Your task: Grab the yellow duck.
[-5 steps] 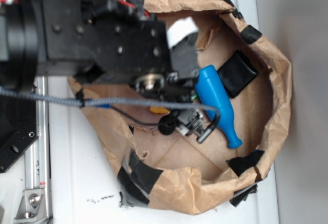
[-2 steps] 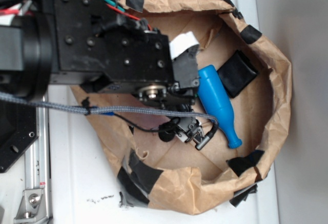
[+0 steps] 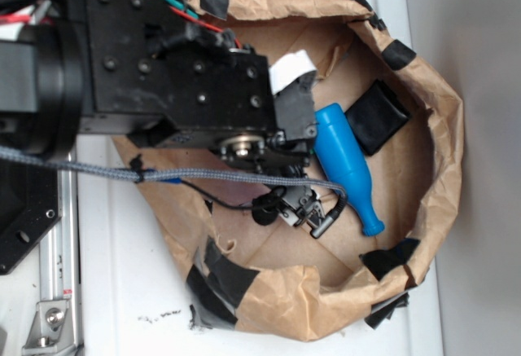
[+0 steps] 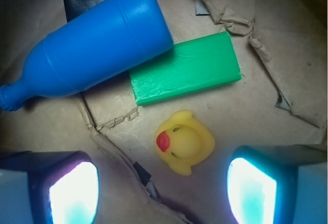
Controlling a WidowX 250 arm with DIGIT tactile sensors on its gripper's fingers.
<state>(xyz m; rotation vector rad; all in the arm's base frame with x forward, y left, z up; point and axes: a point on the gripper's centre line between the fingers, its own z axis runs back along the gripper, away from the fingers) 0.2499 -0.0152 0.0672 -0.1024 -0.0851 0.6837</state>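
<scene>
Between the wide-open, empty hand (image 4: 163, 183) sits the yellow duck (image 4: 183, 142), toward twelve o'clock; lower straight, then close gently

duck (image 4: 184, 143) between tool (image 4: 163, 190) fingers, block (image 4: 185, 75) beyond, beside bottle (image 4: 92, 44)

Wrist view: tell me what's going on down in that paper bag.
The robot's tool hangs open over the floor of a brown paper bag, lined up on the yellow duck. The duck sits between the two fingers, nearer the right one, and neither touches it. A green block lies just beyond the duck, with a blue bottle on its side beside the block. Nothing is held yet.
</scene>
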